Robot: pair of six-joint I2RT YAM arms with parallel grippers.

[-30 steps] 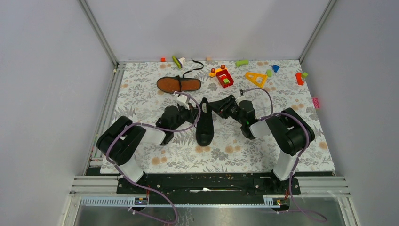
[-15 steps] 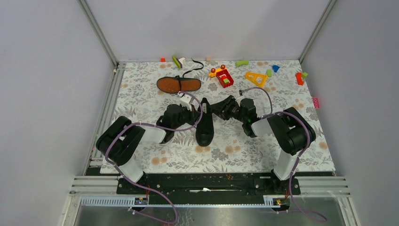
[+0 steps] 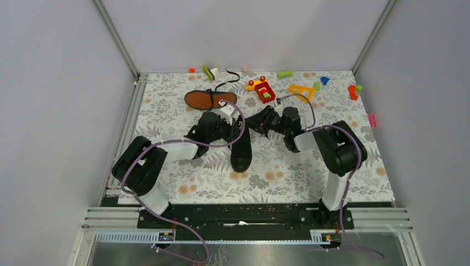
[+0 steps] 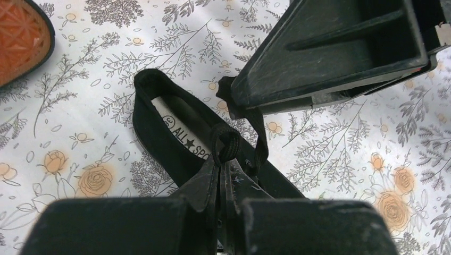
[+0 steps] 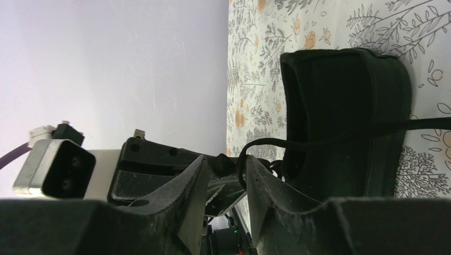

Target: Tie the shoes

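Table: floral top; toy blocks lie well beyond both pairs of jaws.
Second shoe: sole up, beyond the left jaws and apart from them.
Shoe in hand: upright, just below and between the two pairs of jaws.
Left gripper: jaws pressed together on a lace loop at their tips.
Right gripper: jaws part open, a lace strand between them.
Technique: probably best to draw the arms apart evenly with firm grips, so the knot cinches without dragging the shoe.

A robotics lab test cell: plain grey panel walls, aluminium framing, and a floral-covered table enclosed between them.
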